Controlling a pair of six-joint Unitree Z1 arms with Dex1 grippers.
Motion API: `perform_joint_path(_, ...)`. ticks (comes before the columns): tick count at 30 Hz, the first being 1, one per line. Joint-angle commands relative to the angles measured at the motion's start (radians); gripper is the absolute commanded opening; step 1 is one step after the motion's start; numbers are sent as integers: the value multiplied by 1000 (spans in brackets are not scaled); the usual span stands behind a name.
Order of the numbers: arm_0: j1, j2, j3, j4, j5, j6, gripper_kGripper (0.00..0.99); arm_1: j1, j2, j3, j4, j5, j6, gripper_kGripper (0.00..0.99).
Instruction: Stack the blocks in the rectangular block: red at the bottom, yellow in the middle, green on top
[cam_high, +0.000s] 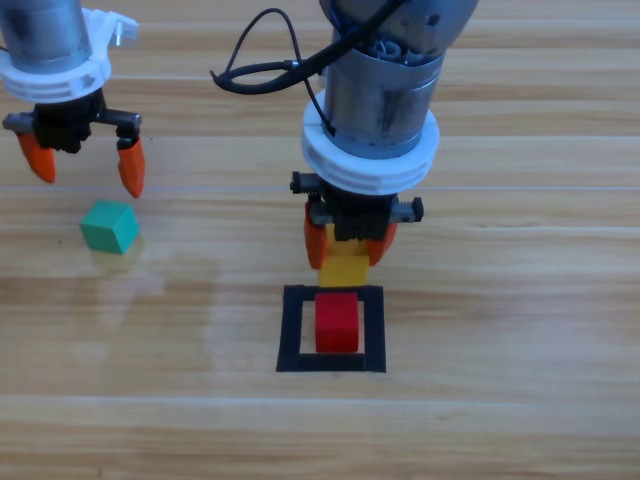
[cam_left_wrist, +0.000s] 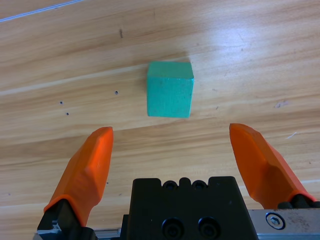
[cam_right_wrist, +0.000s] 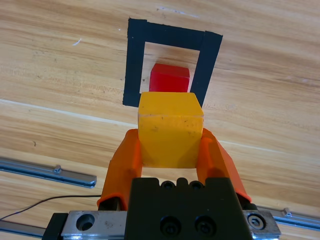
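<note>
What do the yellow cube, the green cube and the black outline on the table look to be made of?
Yellow cube, held in the right gripper: probably painted wood, matte, with small dark specks and scuffs on its face.
Green cube, lying ahead of the open left gripper: likely the same, with a flat, even teal coat and crisp edges.
Black outline: looks like tape, in flat strips that overlap at the corners.

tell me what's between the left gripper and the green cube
Nothing: in the left wrist view only bare wood separates the open left gripper from the green cube. The high view agrees, with the cube just below its jaws.
</note>
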Motion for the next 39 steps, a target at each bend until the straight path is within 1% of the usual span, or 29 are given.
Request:
perform_joint_path(1,15,64,16,-36,-25,18,990,21,122,-38,16,-38,-2,0)
perform_joint_path(5,23,64,56,-74,-42,24,990,21,145,-57,16,-45,-3,0)
perform_joint_path(14,28,66,74,-97,-63,27,990,21,150,-66,18,-53,-2,0)
perform_joint_path(25,40,46,146,-142,-92,56,990,21,158,-57,18,-36,6,0)
perform_joint_path(39,44,40,185,-171,-91,69,990,26,162,-46,25,-18,11,0)
